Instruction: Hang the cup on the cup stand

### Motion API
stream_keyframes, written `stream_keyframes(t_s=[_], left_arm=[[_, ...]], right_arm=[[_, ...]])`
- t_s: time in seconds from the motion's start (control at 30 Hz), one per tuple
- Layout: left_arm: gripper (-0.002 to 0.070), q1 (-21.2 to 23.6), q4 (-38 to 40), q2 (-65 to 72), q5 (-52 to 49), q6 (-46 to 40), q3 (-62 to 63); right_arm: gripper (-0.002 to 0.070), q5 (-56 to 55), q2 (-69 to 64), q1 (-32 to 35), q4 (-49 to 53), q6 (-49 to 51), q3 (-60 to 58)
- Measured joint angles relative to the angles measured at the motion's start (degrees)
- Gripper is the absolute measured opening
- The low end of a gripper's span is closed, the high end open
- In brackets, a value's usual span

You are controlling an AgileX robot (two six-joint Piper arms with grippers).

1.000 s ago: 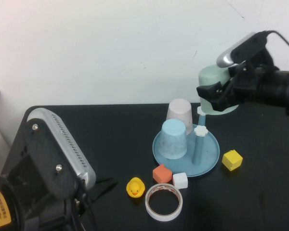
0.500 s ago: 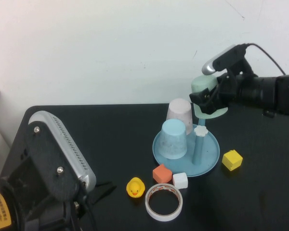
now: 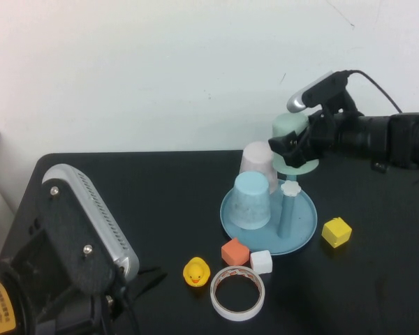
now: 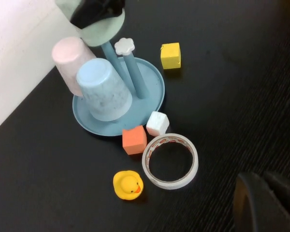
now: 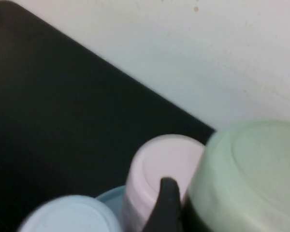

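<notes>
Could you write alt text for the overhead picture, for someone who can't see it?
The right gripper holds a mint-green cup upside down over the blue cup stand, where a light blue cup and a pink cup already hang. The left gripper rests shut nearby.

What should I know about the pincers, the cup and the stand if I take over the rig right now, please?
Left pincer: shut, empty, parked near the table's front left.
Right pincer: jaws wide on the mint cup, held upside down over the rear peg of the cup stand.
Done: blue cup and pink cup sit on pegs.
Left: lower the mint cup onto its peg, release, withdraw.
</notes>
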State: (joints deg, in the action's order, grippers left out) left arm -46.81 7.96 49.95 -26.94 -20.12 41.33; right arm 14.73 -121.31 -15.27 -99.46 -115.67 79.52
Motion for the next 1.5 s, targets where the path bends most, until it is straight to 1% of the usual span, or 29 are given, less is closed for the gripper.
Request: stream_keyframes(t_s=[0.37, 0.47, 0.6, 0.67, 0.9, 1.0, 1.07, 1.1, 1.17, 1.2, 1.27, 1.3, 1.33, 1.4, 1.5], left_arm=[[0.0000, 0.0, 0.0, 0.0, -1.2, 0.0, 0.0], [0.0000, 0.0, 0.0, 0.0, -1.2, 0.0, 0.0], [0.0000, 0.0, 0.0, 0.0, -1.2, 0.1, 0.0], [0.0000, 0.0, 0.0, 0.0, -1.5, 0.6, 0.0], [0.0000, 0.0, -0.1, 0.0, -3.8, 1.3, 0.0], [0.0000, 0.0, -1.6, -1.4, -5.7, 3.5, 0.0], [0.0000, 0.0, -4.5, -3.6, -7.0, 7.0, -0.4], [0.0000, 0.0, -6.1, -4.6, -7.2, 8.3, -0.8], [0.0000, 0.0, -10.8, -9.2, -7.5, 14.5, -2.8], [0.0000, 0.0, -12.8, -11.1, -7.5, 16.9, -3.5], [0.0000, 0.0, -18.2, -16.0, -7.4, 23.1, -6.8], [0.0000, 0.0, -20.1, -18.4, -7.1, 26.1, -8.0], [0.0000, 0.0, -22.1, -20.7, -6.5, 29.0, -9.9], [0.0000, 0.0, -25.2, -24.5, -5.9, 33.8, -12.6], [0.0000, 0.0, -29.9, -29.9, -5.7, 39.9, -16.1]], right_arm=[[0.0599, -3.0, -2.7, 0.0, 0.2, -0.1, 2.0], [0.0617, -3.9, -2.7, 0.0, 0.2, -0.1, 2.1], [0.0669, -4.1, -2.7, 0.0, 0.2, 2.3, 2.1], [0.0683, -4.1, -2.7, 0.0, 0.2, 3.5, 2.1], [0.0692, -3.4, -2.3, 0.0, 0.2, 5.8, 2.3], [0.0687, -3.0, 0.3, 0.0, 4.1, 9.5, 2.3], [0.0641, -1.5, 3.3, 0.1, 10.1, 14.9, 2.3], [0.0593, 0.2, 5.3, 0.2, 14.0, 18.6, 2.3], [0.0468, 4.6, 9.6, 1.0, 21.2, 25.8, 2.3], [0.0384, 7.6, 11.8, 1.4, 24.0, 29.4, 2.3], [0.0207, 13.5, 15.3, 2.3, 27.0, 34.0, 2.3], [0.0134, 16.9, 17.1, 2.9, 27.8, 35.5, 2.3], [0.0088, 20.3, 18.7, 3.3, 28.2, 36.5, 2.3], [0.0040, 25.4, 21.4, 3.8, 28.5, 37.2, 1.7], [0.0012, 29.6, 26.5, 4.1, 25.1, 34.5, -2.4]])
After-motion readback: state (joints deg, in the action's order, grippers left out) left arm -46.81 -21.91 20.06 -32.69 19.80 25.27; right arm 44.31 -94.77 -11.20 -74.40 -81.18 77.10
